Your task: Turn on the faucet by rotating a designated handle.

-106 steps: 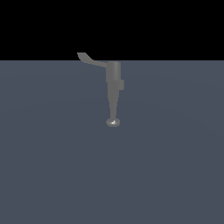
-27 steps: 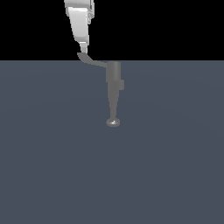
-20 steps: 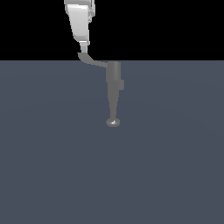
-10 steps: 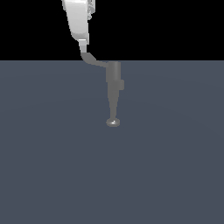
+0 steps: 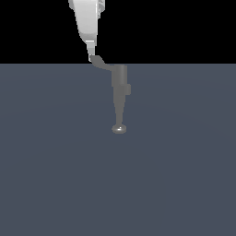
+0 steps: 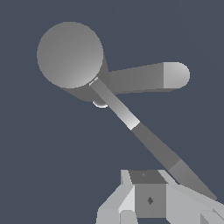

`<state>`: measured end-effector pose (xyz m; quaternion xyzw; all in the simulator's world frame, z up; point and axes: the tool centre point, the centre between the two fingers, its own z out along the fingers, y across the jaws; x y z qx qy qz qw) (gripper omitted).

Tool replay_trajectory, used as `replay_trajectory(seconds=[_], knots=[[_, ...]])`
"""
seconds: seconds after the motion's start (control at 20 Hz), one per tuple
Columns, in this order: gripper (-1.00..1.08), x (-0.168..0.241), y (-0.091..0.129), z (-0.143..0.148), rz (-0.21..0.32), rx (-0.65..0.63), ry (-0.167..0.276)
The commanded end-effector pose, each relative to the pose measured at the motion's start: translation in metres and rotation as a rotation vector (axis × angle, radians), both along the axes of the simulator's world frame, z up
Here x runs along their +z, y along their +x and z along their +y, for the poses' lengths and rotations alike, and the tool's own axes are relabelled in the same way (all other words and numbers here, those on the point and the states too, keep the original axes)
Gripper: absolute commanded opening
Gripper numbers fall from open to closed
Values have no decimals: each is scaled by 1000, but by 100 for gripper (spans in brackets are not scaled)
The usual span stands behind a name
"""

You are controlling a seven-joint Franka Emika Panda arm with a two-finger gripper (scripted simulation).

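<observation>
A: Where is the faucet, and which way does it point?

B: It stands mid-scene on a grey floor; in the exterior view its spout runs toward the viewer.

A: And the handle?

B: It juts toward that view's left, its end tilted up.

A: The gripper?

B: Above, touching the handle's end. Whether its fingers are apart, I cannot tell.
</observation>
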<state>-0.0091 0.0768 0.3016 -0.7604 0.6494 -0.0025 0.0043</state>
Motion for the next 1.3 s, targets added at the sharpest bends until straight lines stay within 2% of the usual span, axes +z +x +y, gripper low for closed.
replay_trajectory(seconds=[0.0,0.6,0.7,1.25], knots=[[-100,-1,-7,-16,4,-12,-2],[-100,-2,-40,-58,9,-12,-3],[-100,0,-36,-48,2,0,-2],[-100,-2,-28,-117,7,-9,-3]])
